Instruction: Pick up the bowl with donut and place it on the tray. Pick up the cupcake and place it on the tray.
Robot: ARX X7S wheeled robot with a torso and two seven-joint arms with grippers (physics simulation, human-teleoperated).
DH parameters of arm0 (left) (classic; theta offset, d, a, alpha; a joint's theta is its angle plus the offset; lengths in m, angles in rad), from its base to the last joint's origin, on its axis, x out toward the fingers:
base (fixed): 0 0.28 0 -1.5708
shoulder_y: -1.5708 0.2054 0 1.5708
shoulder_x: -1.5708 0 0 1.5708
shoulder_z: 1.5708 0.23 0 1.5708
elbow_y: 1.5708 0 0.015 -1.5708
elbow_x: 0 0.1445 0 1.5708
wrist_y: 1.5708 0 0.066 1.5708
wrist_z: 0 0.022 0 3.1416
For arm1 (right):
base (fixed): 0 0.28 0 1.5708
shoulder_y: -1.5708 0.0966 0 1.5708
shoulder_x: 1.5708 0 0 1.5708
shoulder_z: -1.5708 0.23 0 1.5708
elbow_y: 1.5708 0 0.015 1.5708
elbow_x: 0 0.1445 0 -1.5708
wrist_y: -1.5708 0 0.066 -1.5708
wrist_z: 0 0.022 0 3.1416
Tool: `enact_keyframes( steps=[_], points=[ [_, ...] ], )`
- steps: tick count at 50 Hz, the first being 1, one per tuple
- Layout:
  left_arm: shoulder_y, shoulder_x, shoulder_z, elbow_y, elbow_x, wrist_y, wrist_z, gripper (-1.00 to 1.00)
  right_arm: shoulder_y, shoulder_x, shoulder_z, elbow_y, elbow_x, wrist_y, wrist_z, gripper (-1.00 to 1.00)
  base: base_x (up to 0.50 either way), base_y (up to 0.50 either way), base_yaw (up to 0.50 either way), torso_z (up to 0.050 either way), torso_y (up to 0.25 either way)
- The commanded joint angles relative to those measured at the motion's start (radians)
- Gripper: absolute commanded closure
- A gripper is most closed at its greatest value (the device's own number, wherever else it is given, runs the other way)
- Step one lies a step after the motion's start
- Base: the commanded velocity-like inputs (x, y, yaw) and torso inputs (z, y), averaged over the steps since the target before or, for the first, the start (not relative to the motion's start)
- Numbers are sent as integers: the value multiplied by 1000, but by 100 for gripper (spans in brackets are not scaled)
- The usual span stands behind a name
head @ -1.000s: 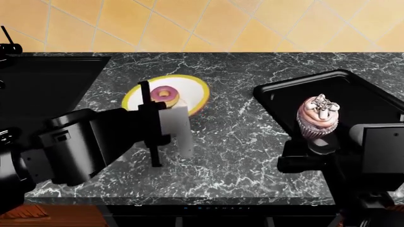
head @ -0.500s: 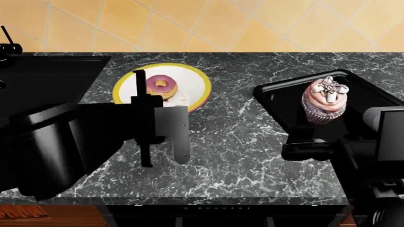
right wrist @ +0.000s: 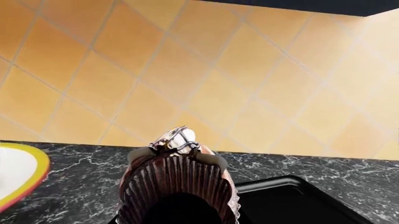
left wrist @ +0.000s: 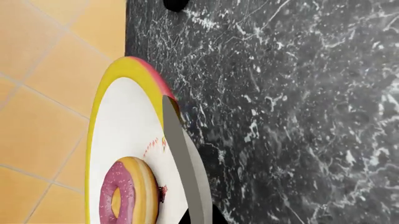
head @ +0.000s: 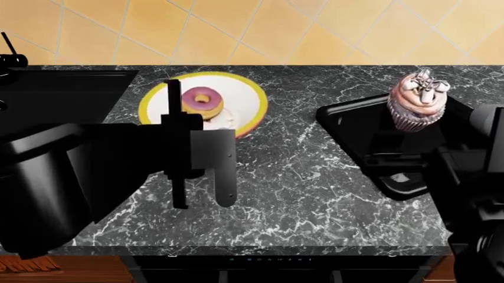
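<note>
Head view: bowl (head: 236,101) w/ donut (head: 202,102) is lifted and tilted above the marble counter (head: 307,171), left of centre, just right of the black sink (head: 63,97). Left gripper (head: 197,168) is at the bowl's near rim: one grey finger and one thin dark finger stand a narrow gap apart, rim seemingly between them, though the arm body hides the contact. Left wrist view fills that in some: a grey finger (left wrist: 187,168) lies across the bowl's (left wrist: 124,126) inner face beside the donut (left wrist: 128,191), which sits on edge against the white inside; yellow rim w/ red edge shows against counter (left wrist: 281,116) and tiled wall (left wrist: 44,93). Other finger isn't shown there, so a firm clamp can't be confirmed.

Right side: cupcake (head: 419,100) is up in the air above the tray's (head: 354,127) back part, near the counter's right end. Right gripper itself shows dark in head view just below the cupcake. Right wrist view shows the cupcake (right wrist: 181,182) from below, pleated wrapper close to lens, a dark blurred shape at its base; tray (right wrist: 293,196) corner under it, bowl rim (right wrist: 25,177) at the far side. Fingers not clearly visible, so can't tell how the right claw stands.
</note>
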Motion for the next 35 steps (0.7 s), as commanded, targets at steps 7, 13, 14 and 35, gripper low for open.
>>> enact_keyframes(
  steps=[7, 13, 14, 35],
  points=[
    [-9, 9, -27, -15, 45, 22, -20, 100, -1, -2, 4, 14, -53, -15, -30, 100, 0, 0, 0, 0, 0],
    [-9, 14, -31, -23, 48, 30, -21, 100, -13, 0, 10, 13, -57, -25, -34, 100, 0, -127, 0, 0, 2],
    [-9, 14, -31, -23, 48, 29, -21, 100, -15, 0, 11, 13, -58, -27, -35, 100, 0, -152, 0, 10, 0],
    [-10, 25, -40, -52, 55, 50, -17, 100, -26, -5, 3, 25, -80, -42, -49, 100, 0, -204, 0, 0, 1]
  ],
)
